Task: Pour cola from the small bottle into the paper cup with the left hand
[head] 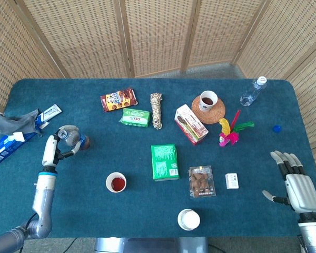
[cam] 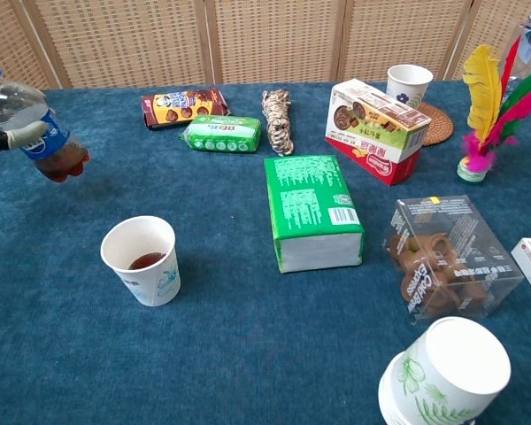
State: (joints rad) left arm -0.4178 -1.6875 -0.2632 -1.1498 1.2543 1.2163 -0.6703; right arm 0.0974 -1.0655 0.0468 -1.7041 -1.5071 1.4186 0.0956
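My left hand (head: pixel 53 149) grips the small cola bottle (cam: pixel 34 133) near the table's left edge, held above the cloth and tilted with its open neck toward the left. A little dark cola sits at its base (head: pixel 82 143). In the chest view only some fingers (cam: pixel 16 138) of that hand show around the bottle. The paper cup (cam: pixel 143 259) stands upright to the lower right of the bottle, apart from it, with cola in its bottom (head: pixel 116 183). My right hand (head: pixel 297 183) hovers at the table's far right edge, fingers spread, holding nothing.
A green box (cam: pixel 311 210) lies right of the cup. Farther right sit a clear snack box (cam: pixel 442 257), a stack of paper cups (cam: pixel 442 372) and a red carton (cam: pixel 375 119). Snack packs (head: pixel 118 99), a rope bundle (head: pixel 156 110), another filled cup (head: pixel 208 100) lie behind.
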